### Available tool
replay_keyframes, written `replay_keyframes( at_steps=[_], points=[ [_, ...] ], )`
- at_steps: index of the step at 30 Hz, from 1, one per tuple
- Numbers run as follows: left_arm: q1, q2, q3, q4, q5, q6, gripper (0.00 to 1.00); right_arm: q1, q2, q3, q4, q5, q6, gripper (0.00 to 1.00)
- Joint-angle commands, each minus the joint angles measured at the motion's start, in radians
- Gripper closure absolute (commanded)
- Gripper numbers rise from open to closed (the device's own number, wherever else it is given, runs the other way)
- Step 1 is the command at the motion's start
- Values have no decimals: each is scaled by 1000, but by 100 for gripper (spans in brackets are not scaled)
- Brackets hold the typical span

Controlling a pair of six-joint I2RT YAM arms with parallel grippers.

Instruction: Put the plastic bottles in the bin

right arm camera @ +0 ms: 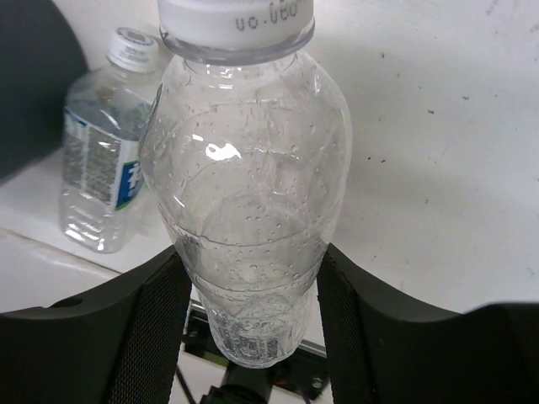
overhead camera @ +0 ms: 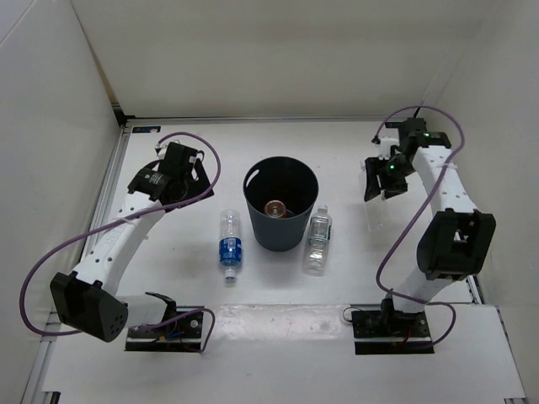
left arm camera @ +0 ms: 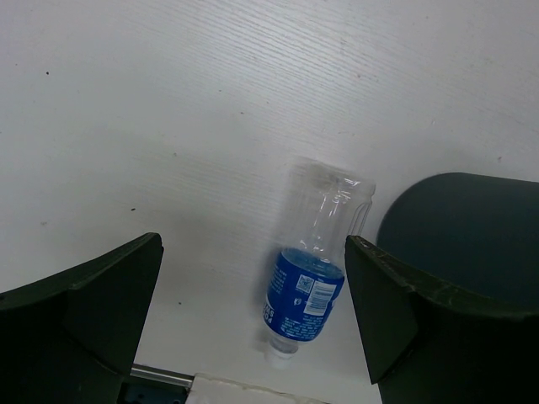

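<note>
The dark bin (overhead camera: 280, 202) stands at the table's middle, and the orange bottle (overhead camera: 276, 208) lies inside it. The clear bottle with the blue label (overhead camera: 230, 246) lies left of the bin and also shows in the left wrist view (left arm camera: 307, 286). The clear bottle with the grey label (overhead camera: 317, 240) lies right of the bin. My right gripper (overhead camera: 381, 181) is at the back right, shut on a clear unlabelled bottle (right arm camera: 248, 185) with a white cap, held above the table. My left gripper (overhead camera: 173, 172) is open and empty, above and behind the blue-label bottle.
White walls enclose the table on the left, back and right. A metal rail runs along the left edge (overhead camera: 114, 168). The bin's rim (left arm camera: 463, 227) shows at the right of the left wrist view. The grey-label bottle (right arm camera: 105, 160) lies to the front left of my right gripper.
</note>
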Motion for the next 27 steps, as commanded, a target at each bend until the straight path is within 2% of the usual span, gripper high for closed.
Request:
replay_keyframes(
  at_steps=[1, 7, 11, 13, 19, 22, 25, 27],
  points=[
    [3, -2, 18, 1, 9, -1, 0, -111, -34, 39, -59, -144, -9, 100],
    [4, 30, 31, 10, 14, 14, 0, -167, -230, 117, 28, -296, -61, 100],
    [3, 36, -1, 25, 34, -15, 0, -97, -339, 154, 125, -293, -17, 100],
    [1, 36, -12, 31, 38, -24, 0, -64, -405, 150, 213, -289, 57, 100],
    [-1, 15, -38, 42, 37, -24, 0, -30, -502, 119, 444, -407, 299, 100],
    [-1, -2, -59, 51, 35, -23, 0, 35, -506, 120, 543, -520, 375, 100],
    [-1, -14, -78, 62, 38, -21, 0, 126, -523, 81, 671, -542, 431, 100],
    [-1, -17, -84, 67, 41, -23, 0, 218, -531, 62, 727, -537, 407, 100]
  ],
)
